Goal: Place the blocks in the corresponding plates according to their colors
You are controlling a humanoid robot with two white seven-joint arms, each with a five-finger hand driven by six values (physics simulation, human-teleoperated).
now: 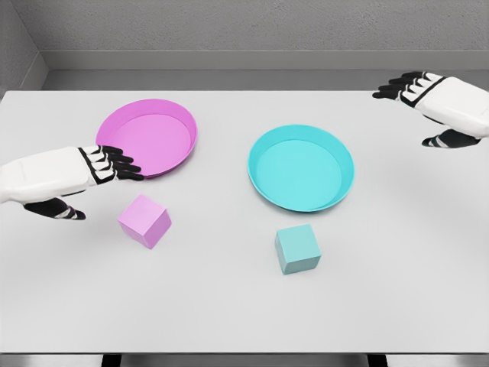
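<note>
Sitting on the white desk (229, 306) are two blocks, both outside the plates: the pink block (144, 220) lies just in front of the pink plate (149, 138), and the teal block (297, 249) lies just in front of the teal plate (302, 168). The left hand (72, 177) hangs near the pink block, up and to its left, with its black fingers (118, 163) spread apart and holding nothing. The right hand (435, 103) is far off at the back right edge, its fingers loose and holding nothing too.

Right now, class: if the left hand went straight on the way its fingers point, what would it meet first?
Probably the pink plate: the left hand points right, at its near rim. Height is unclear; it could pass above.
</note>
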